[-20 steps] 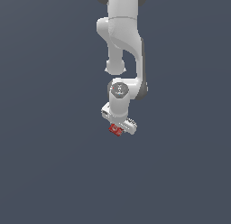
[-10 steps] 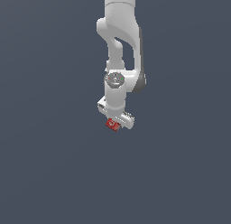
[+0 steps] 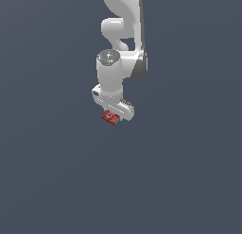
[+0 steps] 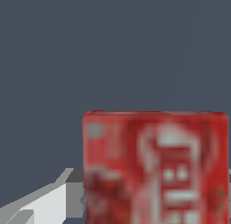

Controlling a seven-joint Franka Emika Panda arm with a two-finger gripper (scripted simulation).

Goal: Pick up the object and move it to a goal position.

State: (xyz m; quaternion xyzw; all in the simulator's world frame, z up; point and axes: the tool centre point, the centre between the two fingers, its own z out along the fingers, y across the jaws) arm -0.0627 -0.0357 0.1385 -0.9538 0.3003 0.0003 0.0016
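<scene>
The object is a small red box with white lettering (image 3: 110,117), hanging just under my white gripper (image 3: 112,116) in the exterior view, well above the dark surface. In the wrist view the red box (image 4: 155,166) fills much of the picture, with a grey fingertip (image 4: 74,196) pressed against its side. The other finger is hidden behind the box. My gripper is shut on the object.
The white arm (image 3: 120,44) reaches down from the upper part of the exterior view. Around it lies only a plain dark grey-blue surface (image 3: 56,181).
The arm has carried the box upward and a little toward the exterior view's left. The wrist has not visibly turned. The grip on the box is unchanged.
</scene>
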